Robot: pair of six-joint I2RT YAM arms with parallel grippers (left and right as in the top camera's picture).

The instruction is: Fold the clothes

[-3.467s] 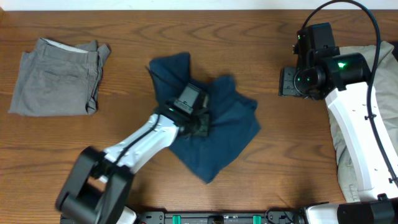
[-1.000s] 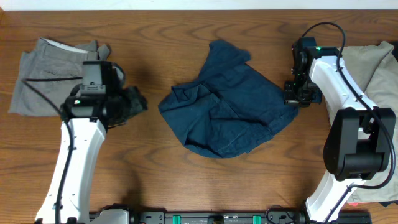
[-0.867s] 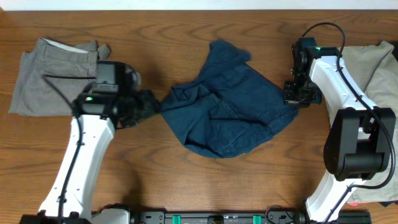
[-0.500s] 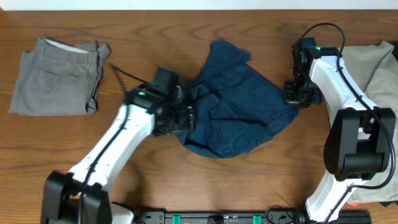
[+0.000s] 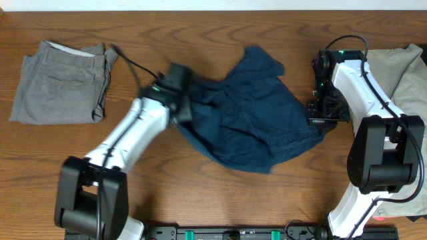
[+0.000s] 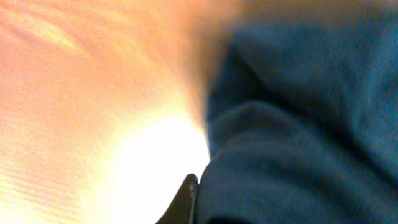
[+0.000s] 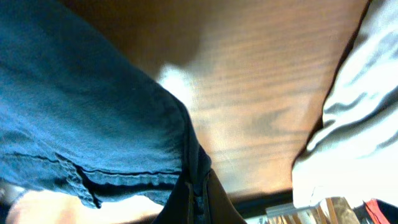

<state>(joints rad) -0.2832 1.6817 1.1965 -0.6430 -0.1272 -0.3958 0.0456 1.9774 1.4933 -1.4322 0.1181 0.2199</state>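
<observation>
Navy pair [image 5: 250, 113] lies crumpled and spread open at the centre of the wooden table [image 5: 200, 27], with one lobe reaching toward the far edge and the lower hem curving toward the near edge. Left gripper [image 5: 181, 103] sits on the left margin of this garment, where the cloth is bunched. In the left wrist view the frame is blurred: a single dark finger [image 6: 188, 198] shows at the bottom edge, with a fold of the navy pair [image 6: 292, 124] pressed against it, so whether the jaws are clamping cloth cannot be determined. Right gripper [image 5: 325, 112] is at the right margin of the garment. In the right wrist view its fingers [image 7: 219, 202] stand narrow, with the seamed edge of the navy pair [image 7: 93, 112] drawn in and pinched between them. Grey pair [image 5: 60, 83] lies folded flat at the far left of the table, well apart from the navy pair. Beige clothes [image 5: 400, 63] lie heaped at the right edge, beside the right arm, and appear pale in the right wrist view [image 7: 351, 112].
</observation>
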